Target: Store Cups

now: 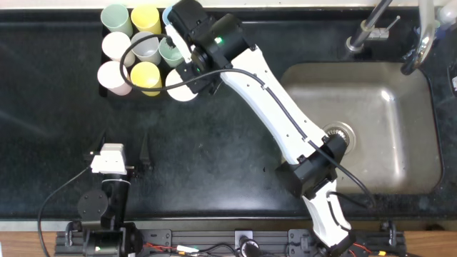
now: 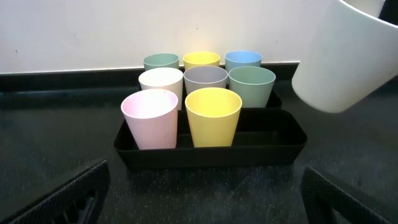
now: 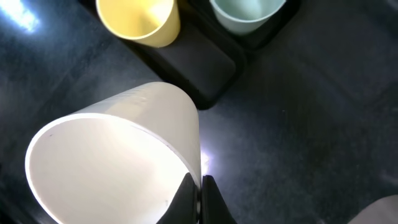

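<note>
White cup (image 3: 118,162), tilted, clamped at rim by right claw (image 3: 200,199), above bench (image 3: 311,124) just beside vacant corner compartment of black tray (image 2: 273,146); eight cups (image 2: 213,115) seated inside. Left claw (image 2: 205,186) spread wide, well apart.

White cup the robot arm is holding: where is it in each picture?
Top view: the white cup is just right of the front yellow cup, partly under the right arm.
Left wrist view: the white cup hangs tilted above the tray, near its end.
Right wrist view: the white cup is close up, its rim pinched by the right gripper.
Shared landmark: the front yellow cup, beside the tray's empty slot.
</note>
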Tool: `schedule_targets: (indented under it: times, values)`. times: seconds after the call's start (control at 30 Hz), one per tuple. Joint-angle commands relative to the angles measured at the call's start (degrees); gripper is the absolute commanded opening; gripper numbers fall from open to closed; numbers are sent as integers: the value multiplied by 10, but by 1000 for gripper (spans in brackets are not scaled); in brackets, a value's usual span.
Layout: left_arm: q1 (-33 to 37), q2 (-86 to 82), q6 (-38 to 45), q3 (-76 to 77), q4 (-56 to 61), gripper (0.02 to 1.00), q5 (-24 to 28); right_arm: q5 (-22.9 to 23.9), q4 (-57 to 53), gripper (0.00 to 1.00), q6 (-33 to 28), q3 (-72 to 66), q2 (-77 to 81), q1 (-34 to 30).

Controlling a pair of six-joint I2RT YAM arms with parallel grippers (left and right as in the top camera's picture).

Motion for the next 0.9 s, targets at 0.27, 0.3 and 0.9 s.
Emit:
schedule_targets:
  times: [0.27,0.3,0.9]
  values:
    - [1,-7,6,1,-5,1000,3,14,40,45,-7,21,42,-9]
    - [1,-7,6,1,-5,1000,3,15,44,42,-10,21,45,-9]
    - [1,-7,6,1,-5,998,3,-10,88,45,-22,20,70,-9]
